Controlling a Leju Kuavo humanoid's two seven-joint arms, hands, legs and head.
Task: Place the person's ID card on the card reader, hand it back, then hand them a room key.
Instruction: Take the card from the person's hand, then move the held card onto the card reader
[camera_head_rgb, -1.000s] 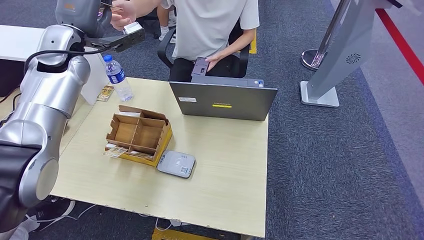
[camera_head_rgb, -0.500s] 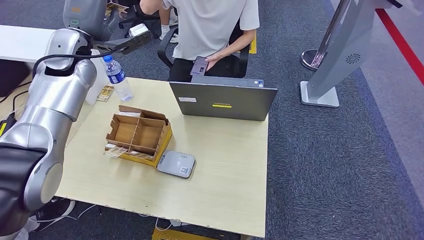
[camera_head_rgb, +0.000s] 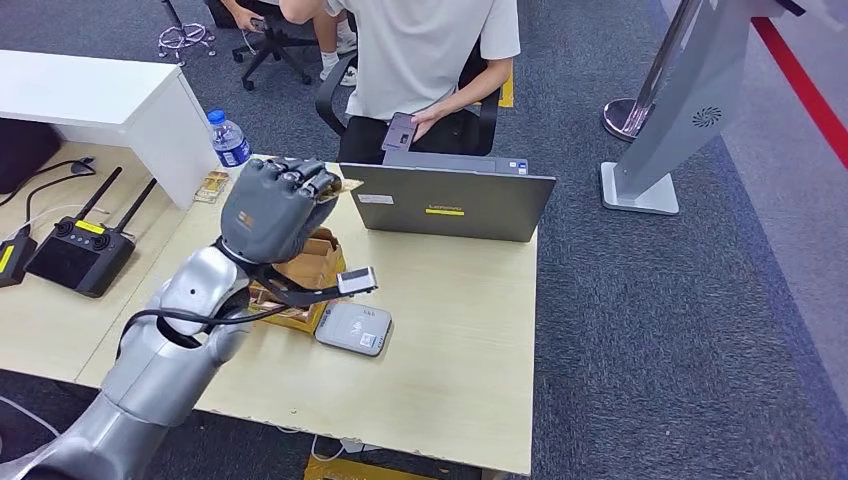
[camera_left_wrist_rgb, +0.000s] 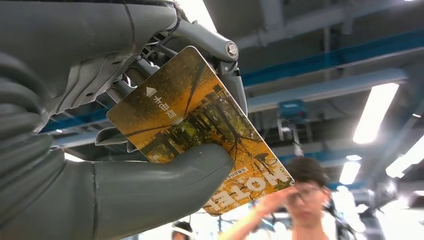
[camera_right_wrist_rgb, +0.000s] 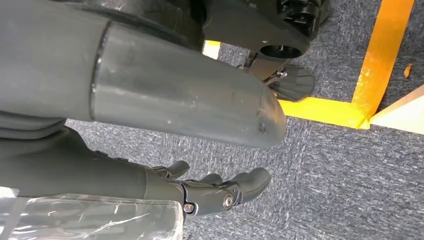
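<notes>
1 card (camera_left_wrist_rgb: 195, 135) pinched in left hand (camera_head_rgb: 272, 208) above table (camera_head_rgb: 460, 340); right hand (camera_right_wrist_rgb: 220, 192) fingers slack, empty

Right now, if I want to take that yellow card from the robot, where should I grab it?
Probably pinch the free end of the card, the corner printed HOTEL, coming in from the side away from the left hand. Its thumb and fingers clamp the other end, so that part is covered. The printed end sticks out flat and bare, with room for your fingers on both faces.
</notes>
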